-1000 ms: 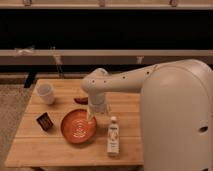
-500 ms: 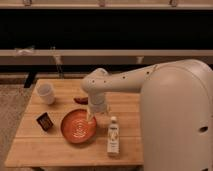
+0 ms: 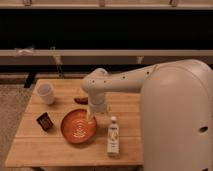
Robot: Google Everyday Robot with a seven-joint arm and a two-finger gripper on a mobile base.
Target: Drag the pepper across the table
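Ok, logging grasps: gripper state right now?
Gripper: partly open; it is at the far rim of the round orange ridged bowl, near the small dark red pepper.

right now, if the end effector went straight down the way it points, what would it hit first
Likely the orange bowl, at its far right rim, where the end effector points down; depth is unclear.

Small dark red, elongated pepper (image 3: 80,100): lies flat on the light wooden, planked rectangular table (image 3: 60,149), towards its far edge. Gripper (image 3: 91,117): lowered just beside the pepper, on the nearer side.
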